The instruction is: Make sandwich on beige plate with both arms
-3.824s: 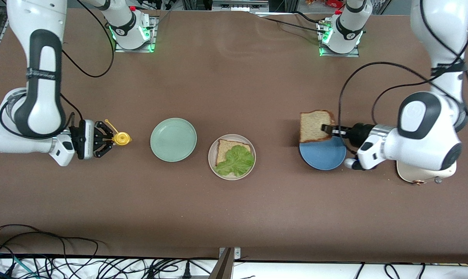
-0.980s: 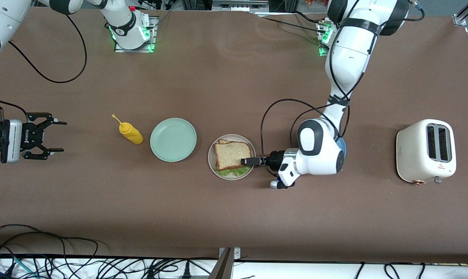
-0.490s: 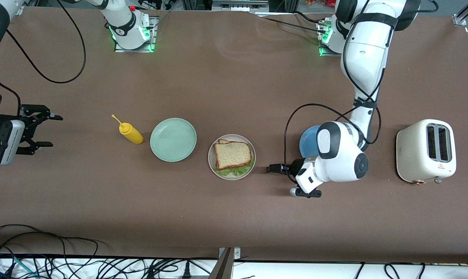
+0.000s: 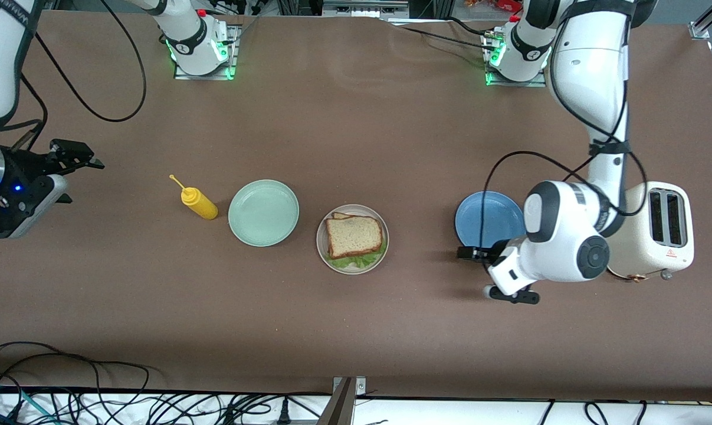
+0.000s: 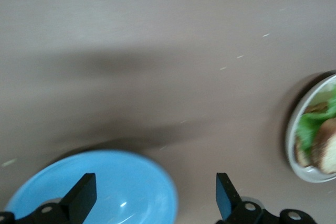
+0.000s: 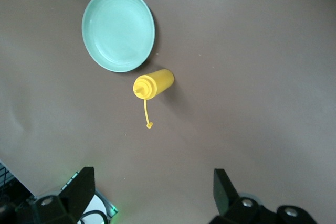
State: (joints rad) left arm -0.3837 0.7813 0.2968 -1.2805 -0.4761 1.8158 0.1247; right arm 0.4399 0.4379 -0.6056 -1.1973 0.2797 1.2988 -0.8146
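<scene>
You can see the sandwich [image 4: 354,236] resting on the beige plate [image 4: 322,242] (lettuce mostly hidden beneath bread). The left hand [image 4: 466,253], fingers spread and empty, hangs beside the blue plate [image 4: 485,215]; the right hand [image 4: 66,162], wide too, is wholly in view over the surface's left part.

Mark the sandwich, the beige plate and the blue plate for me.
sandwich [image 4: 354,235], front view, centre of the top bread slice.
beige plate [image 4: 322,248], front view, bare rim toward the right arm's end.
blue plate [image 4: 479,217], front view, bare middle of the dish.
</scene>
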